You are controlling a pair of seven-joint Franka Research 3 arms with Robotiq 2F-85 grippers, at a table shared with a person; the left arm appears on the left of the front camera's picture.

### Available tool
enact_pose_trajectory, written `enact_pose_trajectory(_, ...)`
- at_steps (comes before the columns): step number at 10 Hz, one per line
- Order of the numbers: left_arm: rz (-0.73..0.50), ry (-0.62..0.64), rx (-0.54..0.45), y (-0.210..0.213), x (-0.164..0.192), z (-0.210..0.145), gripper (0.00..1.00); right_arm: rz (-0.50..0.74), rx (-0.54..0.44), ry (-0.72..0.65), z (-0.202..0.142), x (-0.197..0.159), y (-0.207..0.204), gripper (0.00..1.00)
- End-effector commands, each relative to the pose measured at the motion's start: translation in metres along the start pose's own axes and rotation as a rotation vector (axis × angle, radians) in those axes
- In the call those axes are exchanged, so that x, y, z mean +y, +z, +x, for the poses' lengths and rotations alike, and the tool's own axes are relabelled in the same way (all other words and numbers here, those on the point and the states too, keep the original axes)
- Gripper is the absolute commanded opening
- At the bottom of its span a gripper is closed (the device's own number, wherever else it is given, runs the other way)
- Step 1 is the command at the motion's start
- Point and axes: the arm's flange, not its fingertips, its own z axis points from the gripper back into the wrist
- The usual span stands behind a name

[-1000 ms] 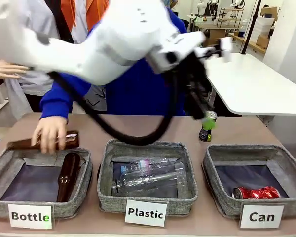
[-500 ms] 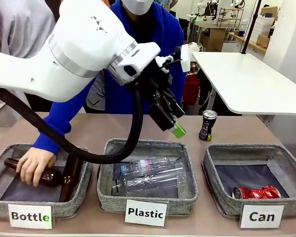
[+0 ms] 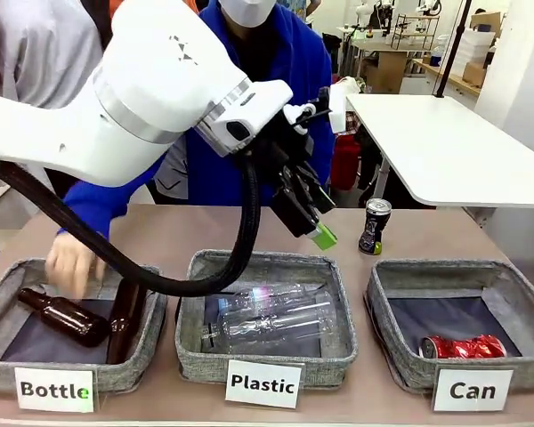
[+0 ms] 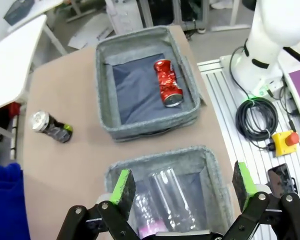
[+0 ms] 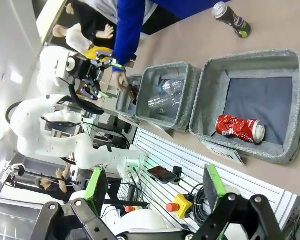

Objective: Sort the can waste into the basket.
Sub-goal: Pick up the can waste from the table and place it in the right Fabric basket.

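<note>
Brown tabletop (image 3: 418, 238). Square grey fabric "Can" basket (image 3: 384, 307) holds a crushed red can (image 3: 463, 347); a dark, silver-topped can (image 3: 375, 226) stands just behind it. My open, empty left gripper (image 4: 185, 186) should straddle that can squarely.

the front view sits well above the table's (image 3: 169, 233) near edge and looks down across it toward the far edge, close behind the middle basket (image 3: 325, 374). the left wrist view hangs high over that basket and looks steeply down, with the table's right end toward the top of its frame. the right wrist view looks in from off the near edge by the right corner, rolled sideways and farther back. all three views share the can basket (image 3: 445, 267), its crushed red can (image 3: 463, 347) and the dark can (image 3: 374, 227) standing on the table beyond it.
</note>
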Motion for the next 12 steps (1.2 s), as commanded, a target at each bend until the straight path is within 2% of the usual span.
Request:
enact_pose_trajectory(1, 0.057, 0.045, -0.03, 0.039, -0.008, -0.03, 1.0, -0.023, 0.021, -0.012, 0.003, 0.009, -0.005, 1.0)
enact_pose_trajectory(2, 0.079, 0.128, -0.032, 0.073, -0.008, -0.058, 1.0, -0.015, 0.051, 0.0, 0.004, 0.017, -0.021, 1.0)
enact_pose_trajectory(4, 0.09, 0.309, -0.105, 0.142, -0.016, -0.127, 1.0, 0.033, 0.073, 0.017, 0.009, 0.037, -0.064, 1.0)
enact_pose_trajectory(5, 0.104, 0.386, -0.2, 0.177, -0.025, -0.168, 1.0, 0.089, 0.099, 0.005, 0.016, 0.047, -0.089, 1.0)
enact_pose_trajectory(7, 0.035, 0.463, -0.467, 0.234, -0.059, -0.264, 1.0, 0.134, 0.153, -0.046, 0.02, 0.064, -0.142, 1.0)
enact_pose_trajectory(8, -0.096, 0.437, -0.639, 0.242, -0.063, -0.308, 1.0, 0.201, 0.186, -0.104, 0.026, 0.065, -0.161, 1.0)
enact_pose_trajectory(9, -0.156, 0.514, -0.749, 0.241, -0.065, -0.349, 1.0, 0.277, 0.216, -0.179, 0.032, 0.065, -0.173, 1.0)
enact_pose_trajectory(10, -0.175, 0.608, -0.832, 0.238, -0.073, -0.392, 1.0, 0.356, 0.245, -0.23, 0.036, 0.06, -0.184, 1.0)
enact_pose_trajectory(11, -0.199, 0.63, -0.901, 0.238, -0.079, -0.418, 1.0, 0.408, 0.258, -0.263, 0.039, 0.053, -0.194, 1.0)
enact_pose_trajectory(12, -0.183, 0.623, -0.927, 0.241, -0.086, -0.429, 1.0, 0.474, 0.273, -0.301, 0.041, 0.047, -0.2, 1.0)
